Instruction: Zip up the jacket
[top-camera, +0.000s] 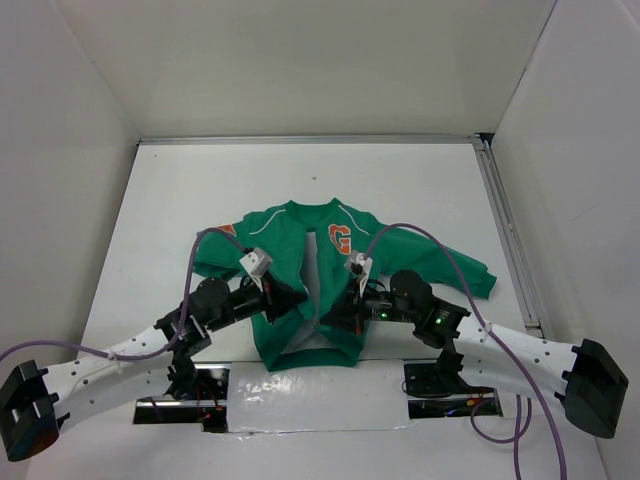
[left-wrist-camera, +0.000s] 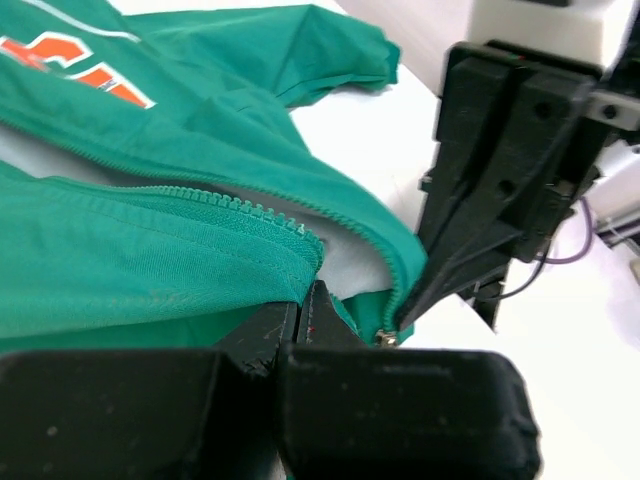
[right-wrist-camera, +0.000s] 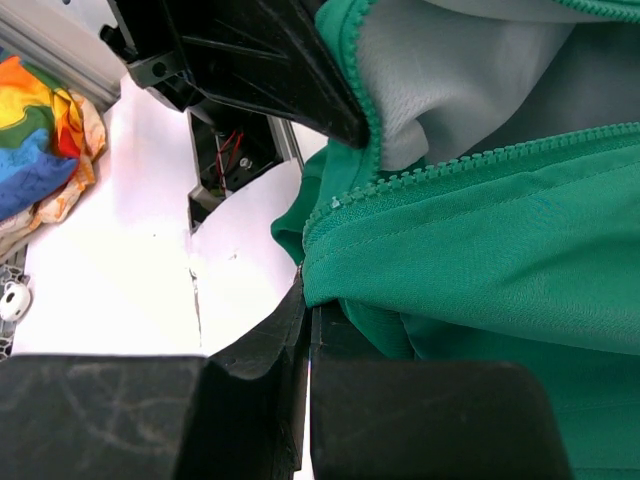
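On the white table (top-camera: 400, 180), near its middle, the jacket (top-camera: 290, 240) is being kept flat with its collar pointing away from the arms. Its front is lying open, so the grey lining (right-wrist-camera: 450, 70) is being shown between the two panels. Down at the hem, the left gripper (left-wrist-camera: 305, 300) is being held clamped together on the bottom corner of one panel, just under the zipper teeth (left-wrist-camera: 240, 205). The right gripper (right-wrist-camera: 305, 300) is being held pinched likewise on the opposite panel's lower edge. Both corners are apparently being gripped this close together so that the two zipper ends can be lined up and mated. A small metal part (left-wrist-camera: 386, 338) is being met by the right gripper's tip; whether it is the slider cannot be told.
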